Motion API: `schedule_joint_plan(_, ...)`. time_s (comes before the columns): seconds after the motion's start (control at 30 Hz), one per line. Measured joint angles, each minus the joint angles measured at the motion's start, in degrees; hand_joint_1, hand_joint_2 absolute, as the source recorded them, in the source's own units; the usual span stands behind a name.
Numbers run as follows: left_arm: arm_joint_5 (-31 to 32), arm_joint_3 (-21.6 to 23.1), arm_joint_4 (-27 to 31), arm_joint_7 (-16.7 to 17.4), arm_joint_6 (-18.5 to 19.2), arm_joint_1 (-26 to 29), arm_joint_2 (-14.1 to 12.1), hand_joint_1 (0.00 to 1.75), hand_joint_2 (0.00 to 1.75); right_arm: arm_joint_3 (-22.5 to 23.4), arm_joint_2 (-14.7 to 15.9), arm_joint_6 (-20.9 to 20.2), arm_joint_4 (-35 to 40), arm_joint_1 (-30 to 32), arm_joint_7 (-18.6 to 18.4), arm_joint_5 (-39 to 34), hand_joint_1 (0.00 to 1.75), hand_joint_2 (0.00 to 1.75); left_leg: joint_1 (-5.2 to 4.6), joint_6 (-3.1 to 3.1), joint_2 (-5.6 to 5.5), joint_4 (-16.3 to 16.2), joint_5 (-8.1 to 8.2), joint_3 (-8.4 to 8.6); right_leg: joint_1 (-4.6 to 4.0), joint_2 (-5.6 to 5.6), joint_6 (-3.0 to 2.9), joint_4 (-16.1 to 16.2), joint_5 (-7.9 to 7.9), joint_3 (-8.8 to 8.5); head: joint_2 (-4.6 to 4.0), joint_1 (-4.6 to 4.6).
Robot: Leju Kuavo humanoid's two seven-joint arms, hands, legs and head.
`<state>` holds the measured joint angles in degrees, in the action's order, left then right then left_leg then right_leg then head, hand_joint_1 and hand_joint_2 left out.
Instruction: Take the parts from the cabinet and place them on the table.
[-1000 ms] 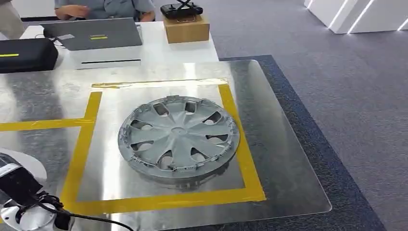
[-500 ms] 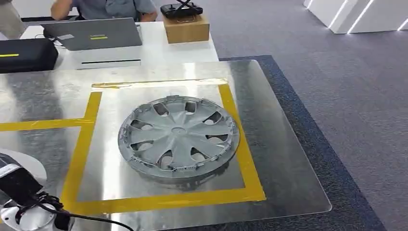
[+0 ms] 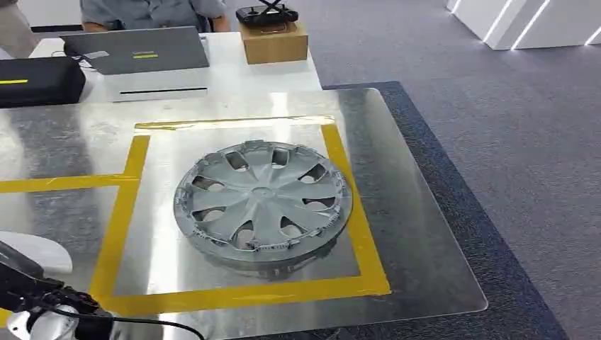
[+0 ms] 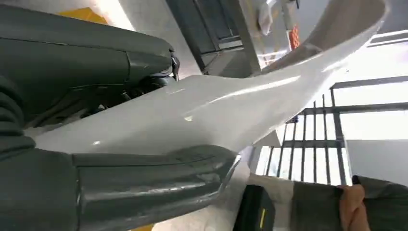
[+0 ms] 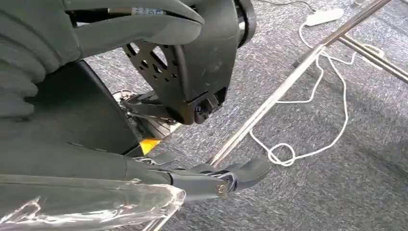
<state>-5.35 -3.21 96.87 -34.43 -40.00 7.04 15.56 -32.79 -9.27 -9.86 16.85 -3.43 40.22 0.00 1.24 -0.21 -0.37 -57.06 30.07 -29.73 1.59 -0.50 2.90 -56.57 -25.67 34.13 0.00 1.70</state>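
The left hand (image 4: 72, 144) gripped a white part (image 4: 216, 106), fingers closed around it; at the bench's (image 3: 425, 234) seven o'clock it had dropped lower. The hubcap (image 3: 262, 202) stayed centred. The right hand's (image 5: 144, 96) fingers hung open, empty.

Office-like lab, grey carpet floor (image 3: 510, 142), laptop (image 3: 138, 48) on white desk (image 3: 255, 74), yellow-taped metal table (image 3: 397, 212)
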Motion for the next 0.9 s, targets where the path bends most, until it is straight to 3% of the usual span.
schedule_joint_plan(0.2, -5.3, 1.7, 0.5, -1.7, 0.1, 1.1, 0.0, 1.75, 1.75, 0.3, 0.0, 0.3, 0.0, 0.0, 0.0, 0.0, 0.0, 1.75, 0.0, 0.0, 0.0, 0.0, 0.0, 0.01, 0.0, 0.01, 0.0, 0.0, 0.0, -0.02, 0.0, 0.0)
schedule_joint_plan(0.67, -5.9, 4.9, 1.8, -4.5, 0.2, 1.5, -0.3, 1.75, 1.75, 0.4, 0.0, 0.9, 0.1, 0.1, 0.0, 0.4, 0.0, 1.75, 0.0, 0.0, 0.0, 0.0, 0.0, 0.04, 0.0, 0.01, 0.0, 0.0, 0.0, -0.08, 0.0, 0.0)
schedule_joint_plan(0.9, -7.3, 7.0, 3.7, -5.1, 3.3, 1.9, -0.6, 1.75, 1.75, 0.7, 0.0, 1.1, 0.7, 0.5, 0.0, 0.8, 0.0, 1.75, 0.0, 0.0, -0.01, 0.0, 0.0, 0.08, 0.0, 0.01, 0.0, 0.0, 0.0, -0.1, 0.0, 0.0)
